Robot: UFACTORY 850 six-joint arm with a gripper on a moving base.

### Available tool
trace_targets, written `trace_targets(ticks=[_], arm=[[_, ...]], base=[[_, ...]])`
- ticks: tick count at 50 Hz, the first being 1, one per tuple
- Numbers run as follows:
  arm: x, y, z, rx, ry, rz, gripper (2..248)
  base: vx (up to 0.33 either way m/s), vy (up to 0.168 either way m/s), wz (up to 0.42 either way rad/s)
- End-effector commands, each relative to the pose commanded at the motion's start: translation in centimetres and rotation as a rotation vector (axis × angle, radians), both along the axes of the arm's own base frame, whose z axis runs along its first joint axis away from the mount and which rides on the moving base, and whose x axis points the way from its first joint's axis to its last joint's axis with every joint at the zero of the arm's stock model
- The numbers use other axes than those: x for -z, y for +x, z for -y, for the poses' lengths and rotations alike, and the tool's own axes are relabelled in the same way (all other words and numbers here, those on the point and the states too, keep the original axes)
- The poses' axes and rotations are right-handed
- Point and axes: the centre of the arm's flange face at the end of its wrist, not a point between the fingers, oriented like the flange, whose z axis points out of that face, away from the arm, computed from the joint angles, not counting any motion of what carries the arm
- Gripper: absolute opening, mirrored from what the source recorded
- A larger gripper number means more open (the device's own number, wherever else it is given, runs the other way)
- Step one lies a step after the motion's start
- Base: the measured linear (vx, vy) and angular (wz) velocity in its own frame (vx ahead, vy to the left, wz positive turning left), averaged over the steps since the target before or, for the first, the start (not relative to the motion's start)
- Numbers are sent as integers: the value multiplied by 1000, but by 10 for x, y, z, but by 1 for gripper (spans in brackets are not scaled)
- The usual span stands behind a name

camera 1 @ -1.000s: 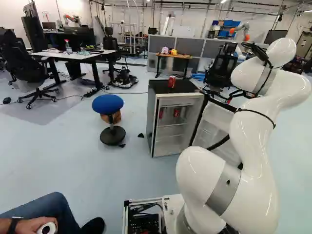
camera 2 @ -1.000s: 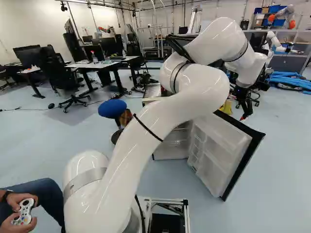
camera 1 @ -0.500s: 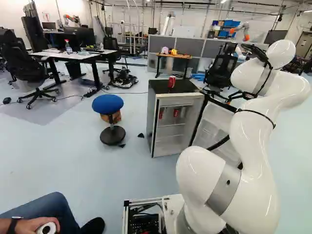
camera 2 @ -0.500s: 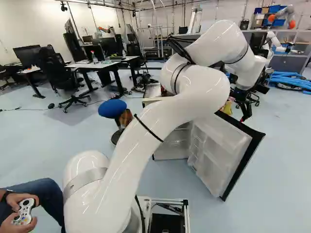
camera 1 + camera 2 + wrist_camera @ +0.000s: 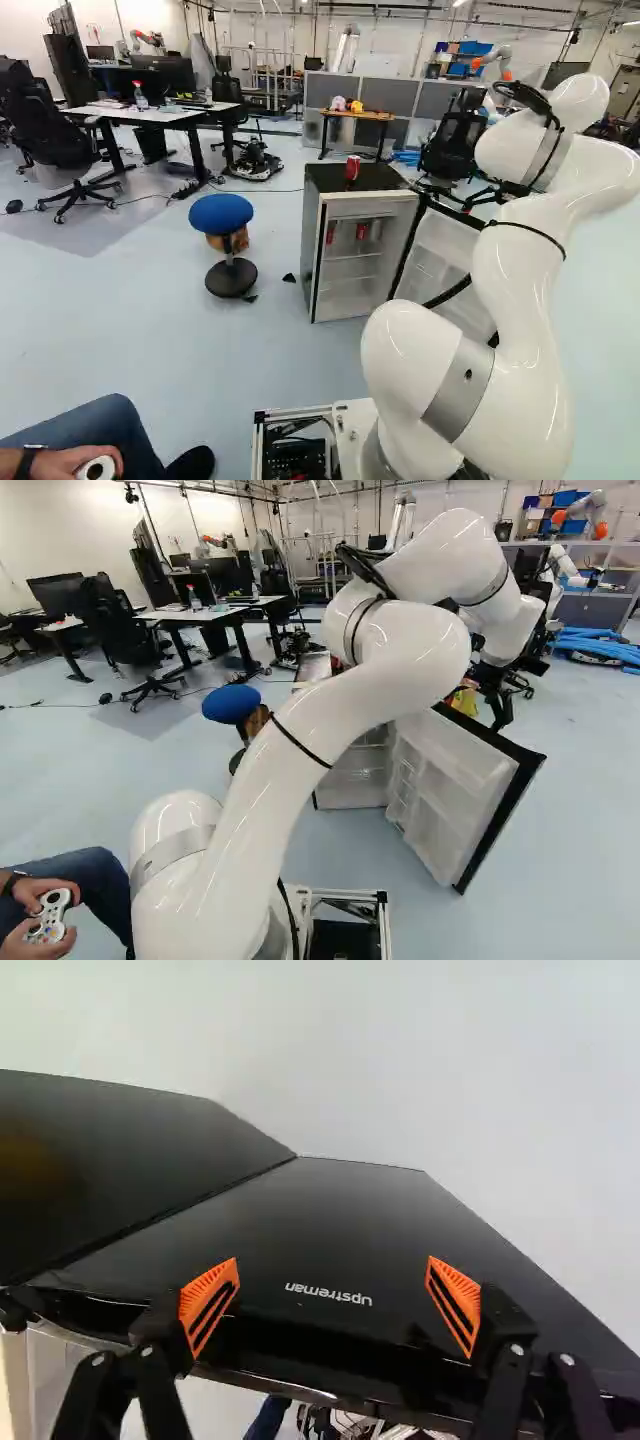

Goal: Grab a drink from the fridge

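The fridge (image 5: 388, 180) stands at twelve o'clock, its door (image 5: 455, 790) swung open toward one. The jaws sit released and wide apart near the door's black face. Red cans (image 5: 361, 231) show inside; another red can (image 5: 352, 168) tops the fridge.

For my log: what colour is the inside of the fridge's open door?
The door's inside is white, seen best in the right base view.

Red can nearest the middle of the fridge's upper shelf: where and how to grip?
Probably best grip the red can around its middle, coming level through the open front of the fridge: it looks upright, and the black top covers it.
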Motion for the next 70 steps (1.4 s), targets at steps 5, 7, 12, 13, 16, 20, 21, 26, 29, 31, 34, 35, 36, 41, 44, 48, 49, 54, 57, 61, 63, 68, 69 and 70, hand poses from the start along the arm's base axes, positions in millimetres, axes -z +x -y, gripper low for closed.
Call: trace_targets(ticks=[5, 7, 12, 13, 16, 20, 21, 26, 29, 31, 34, 35, 36, 41, 44, 48, 49, 54, 57, 61, 63, 68, 69, 70], arm=[[0, -2, -5, -2, 7, -6, 247], [0, -2, -6, -3, 10, -8, 247], [0, -4, -11, -6, 16, -14, 247], [0, -4, -12, -6, 18, -15, 247], [0, -5, -15, -8, 22, -19, 247], [0, -6, -18, -10, 27, -24, 247], [0, -6, -19, -10, 28, -25, 247], [1, -8, -24, -13, 35, -31, 247], [1, -9, -27, -15, 38, -34, 247], [1, -10, -29, -16, 41, -36, 247], [1, -11, -31, -17, 45, -40, 247], [1, -11, -32, -18, 46, -41, 247], [1, -11, -33, -18, 47, -42, 247], [1, -13, -38, -21, 53, -48, 247], [1, -14, -41, -23, 57, -51, 247], [2, -15, -45, -25, 62, -56, 247], [2, -15, -46, -26, 63, -57, 247], [2, -17, -52, -30, 70, -63, 247], [2, -18, -55, -32, 74, -66, 247], [2, -19, -59, -35, 79, -71, 247], [2, -20, -62, -36, 81, -74, 247], [3, -21, -68, -41, 87, -80, 247], [3, -21, -69, -42, 89, -81, 247], [3, -21, -70, -43, 90, -82, 247]], base=[[0, 0, 0], [0, 0, 0], [0, 0, 0], [0, 0, 0], [0, 0, 0], [0, 0, 0], [0, 0, 0], [0, 0, 0], [0, 0, 0], [0, 0, 0], [0, 0, 0], [0, 0, 0], [0, 0, 0], [0, 0, 0], [0, 0, 0], [0, 0, 0], [0, 0, 0], [0, 0, 0], [0, 0, 0], [0, 0, 0], [0, 0, 0], [0, 0, 0], [0, 0, 0], [0, 0, 0]])
